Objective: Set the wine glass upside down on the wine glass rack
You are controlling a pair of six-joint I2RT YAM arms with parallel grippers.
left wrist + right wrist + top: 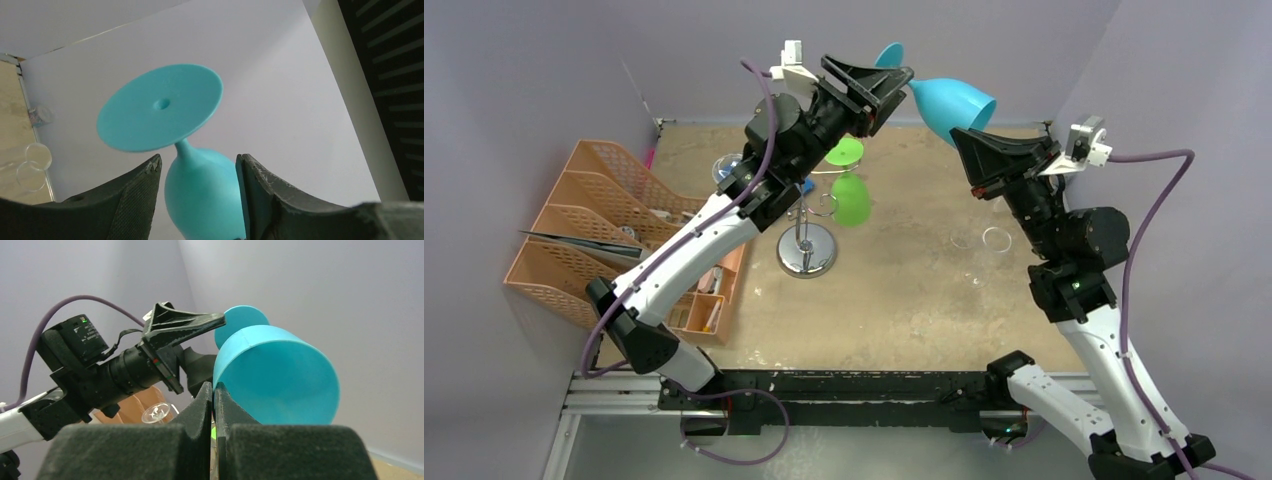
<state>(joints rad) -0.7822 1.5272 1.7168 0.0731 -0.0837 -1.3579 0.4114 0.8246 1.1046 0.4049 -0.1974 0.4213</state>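
Top external view: the smooth teal wine glass [954,105] lies sideways in mid-air, up beyond the shiny wire rack [807,252] on its round base. The right gripper [962,135] pinches the thin rim. The left gripper [894,98] has its ribbed black fingers [145,195] flanking the rounded bowl; whether they squeeze it, I cannot tell.

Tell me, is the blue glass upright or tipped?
Tipped: the glass lies sideways in the air, rim pinched between the right fingers, foot beyond the left fingers.
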